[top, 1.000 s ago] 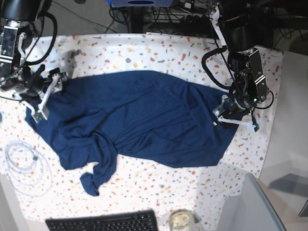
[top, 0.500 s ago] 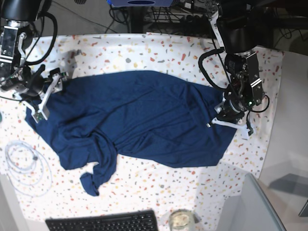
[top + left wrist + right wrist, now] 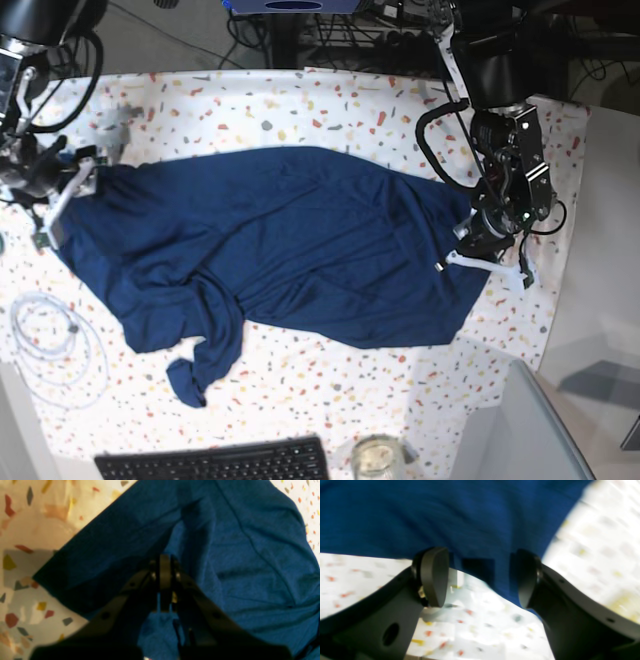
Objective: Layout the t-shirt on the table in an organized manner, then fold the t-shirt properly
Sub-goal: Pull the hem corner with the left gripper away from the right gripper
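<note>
right gripper (image 3: 52, 205) now farther right, t-shirt (image 3: 280, 245) stretched

Keyboard (image 3: 215, 462) cut off (bottom edge); right wrist view blurred.

The t-shirt (image 3: 290, 240) is plain dark navy blue. The table (image 3: 330, 105) is white, speckled with red, orange, grey and yellow flecks. A keyboard (image 3: 215, 463) is black.
</note>
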Robot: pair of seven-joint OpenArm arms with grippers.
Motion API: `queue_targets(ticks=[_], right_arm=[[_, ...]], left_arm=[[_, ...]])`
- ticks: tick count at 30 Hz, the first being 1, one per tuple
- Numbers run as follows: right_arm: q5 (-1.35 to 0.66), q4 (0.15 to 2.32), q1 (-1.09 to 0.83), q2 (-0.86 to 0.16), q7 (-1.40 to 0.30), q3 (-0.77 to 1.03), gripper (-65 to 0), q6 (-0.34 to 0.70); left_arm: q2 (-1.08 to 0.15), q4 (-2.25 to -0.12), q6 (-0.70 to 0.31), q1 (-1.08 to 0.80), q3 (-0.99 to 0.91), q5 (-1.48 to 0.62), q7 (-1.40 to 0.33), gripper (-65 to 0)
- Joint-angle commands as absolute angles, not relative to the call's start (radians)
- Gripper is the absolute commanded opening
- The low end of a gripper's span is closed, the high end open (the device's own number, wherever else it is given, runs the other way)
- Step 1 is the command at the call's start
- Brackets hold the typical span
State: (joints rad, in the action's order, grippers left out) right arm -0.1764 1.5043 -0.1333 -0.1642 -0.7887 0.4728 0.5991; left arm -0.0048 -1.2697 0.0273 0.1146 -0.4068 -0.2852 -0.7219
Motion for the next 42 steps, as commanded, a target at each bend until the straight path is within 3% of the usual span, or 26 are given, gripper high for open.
queue_targets(ticks=[1,17,22,27,30,34,42], right_arm=[[-0.191,1.535,-0.13,-0.173,-0.763,0.492,-26.0,0.601],[-0.186,1.607,-0.225,-0.213,-0.734,0.556,-25.4,0.599],[-0.185,1.601,-0.225,-0.277,-0.734,0.549,-24.5,0.599],[-0.185,1.526,-0.217,-0.334,-0.739,0.545,-16.7,0.601],[-0.186,1.474,-0.203,-0.343,-0.736,0.545,-17.1,0.61],[-0.186,1.466,-0.203,-0.334,-0.742,0.547,-21.2,0.698],[-0.186,1.463,-0.2,-0.317,-0.742,0.547,-23.9,0.698]], left_arm=[[-0.008,-1.31,0.024,0.116,-0.407,-0.291,-0.717,-65.0],[-0.008,-1.768,0.024,0.012,-0.496,-0.291,-0.997,-65.0],[-0.008,-1.773,0.024,-0.025,-0.496,-0.291,-0.997,-65.0],[-0.008,-1.773,0.024,-0.048,-0.496,-0.291,-0.995,-65.0],[-0.008,-1.773,0.024,-0.048,-0.496,-0.291,-0.995,-65.0],[-0.008,-1.774,0.024,-0.045,-0.496,-0.291,-0.995,-65.0],[-0.008,-1.778,0.024,-0.042,-0.496,-0.291,-0.995,-65.0]])
